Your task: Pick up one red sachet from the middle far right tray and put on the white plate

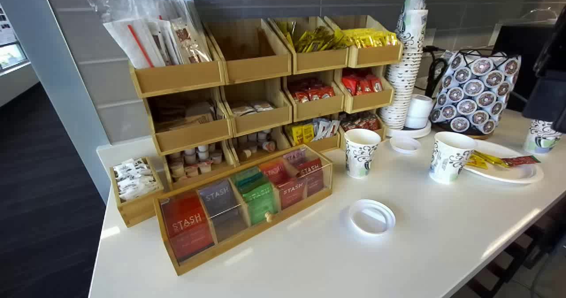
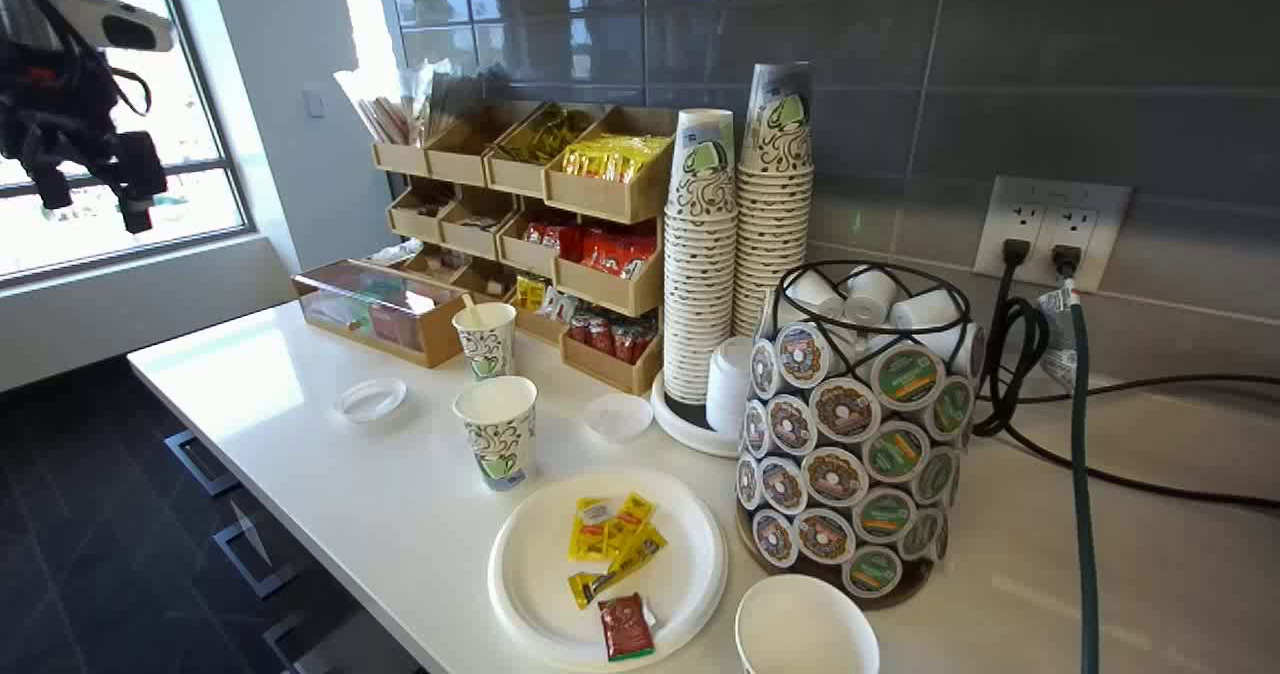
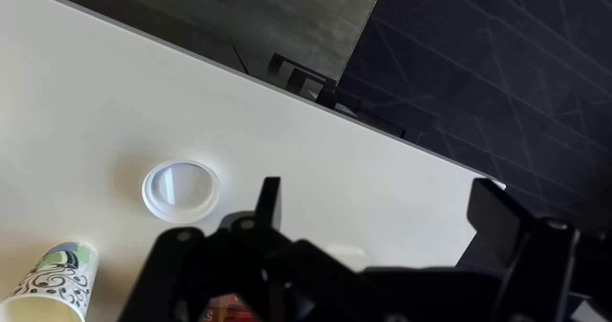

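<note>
gripper (image 3: pixel 376 190) is empty w/ jaws apart, so prob pre-pick: red sachets (image 1: pixel 362 85) sit in mid far-rt tray (image 1: pixel 370 100), & nxt move calls for swinging over, lining up to pinch just 1, then lifting clear for plate (image 2: pixel 542 574).

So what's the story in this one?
A robot's gripper is up above the counter, open and holding nothing. The job is a red-sachet transfer: red sachets sit in the middle far right tray. The white plate holds yellow sachets and one dark red packet, whose origin I can't tell.
</note>
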